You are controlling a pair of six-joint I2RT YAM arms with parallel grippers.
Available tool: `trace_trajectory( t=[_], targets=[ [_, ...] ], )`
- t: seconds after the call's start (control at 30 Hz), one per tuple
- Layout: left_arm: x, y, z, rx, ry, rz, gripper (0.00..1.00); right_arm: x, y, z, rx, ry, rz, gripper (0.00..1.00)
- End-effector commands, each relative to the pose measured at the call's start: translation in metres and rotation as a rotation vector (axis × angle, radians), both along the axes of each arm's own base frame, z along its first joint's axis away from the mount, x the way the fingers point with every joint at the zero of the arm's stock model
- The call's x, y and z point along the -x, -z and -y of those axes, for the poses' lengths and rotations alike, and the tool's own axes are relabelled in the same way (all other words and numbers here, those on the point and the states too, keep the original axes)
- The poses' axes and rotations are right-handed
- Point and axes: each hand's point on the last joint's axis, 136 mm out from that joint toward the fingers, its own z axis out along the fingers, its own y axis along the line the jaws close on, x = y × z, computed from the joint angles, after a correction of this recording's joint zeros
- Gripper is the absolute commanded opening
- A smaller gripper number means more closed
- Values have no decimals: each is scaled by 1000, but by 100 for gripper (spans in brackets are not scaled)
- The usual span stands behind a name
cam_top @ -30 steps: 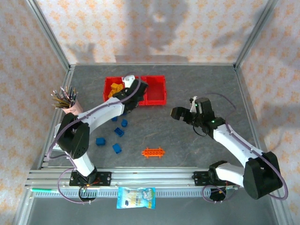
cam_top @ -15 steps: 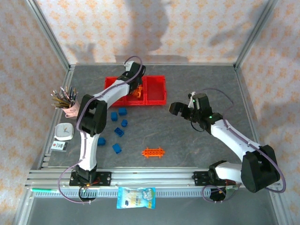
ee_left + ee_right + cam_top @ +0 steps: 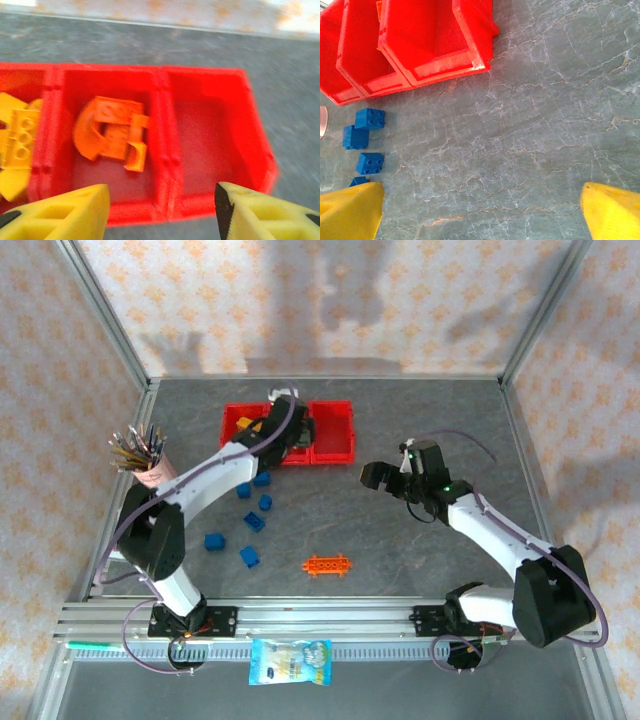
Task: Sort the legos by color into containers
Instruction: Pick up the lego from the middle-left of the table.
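Top external view, stock of the table (image 3: pixel 430 420).
- Red bins (image 3: pixel 335 430): three joined in a row, far centre.
- Left gripper (image 3: pixel 292 434): above the middle bin.
- Right gripper (image 3: pixel 384 478): over bare grey surface, to the right of the bins and apart from them.
- Blue bricks (image 3: pixel 255 521): six, loose on the near side of the bins (none touching them).
- Orange ladder plate (image 3: pixel 327 565): lying flat, to the right of the nearest blue bricks.
- Pencil cup (image 3: pixel 150 468): left edge, full of pencils.

Left wrist view.
- Yellow bricks (image 3: pixel 15 145): in the left bin.
- Curved orange pieces (image 3: pixel 111 132): heaped in the middle bin.
- Left gripper fingers (image 3: pixel 60 210): spread apart, nothing between them.

Right wrist view.
- Right gripper fingers (image 3: pixel 350 212): spread wide, grasping nothing, marbled grey surface beneath.
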Motion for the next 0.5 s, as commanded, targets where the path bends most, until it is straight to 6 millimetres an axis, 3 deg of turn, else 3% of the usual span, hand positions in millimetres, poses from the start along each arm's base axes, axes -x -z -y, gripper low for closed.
trace_trajectory(
  t=[0.0, 0.2, 0.47],
  targets=[
    [38, 11, 20, -29, 124, -20, 63, 10, 4, 1, 18, -16, -16, 100],
    [103, 24, 40, -25, 238, -39, 64, 35, 16, 4, 6, -34, -59, 100],
    [179, 60, 72, -81, 423, -101, 72, 59, 38, 15, 24, -21, -110, 100]
  ],
)
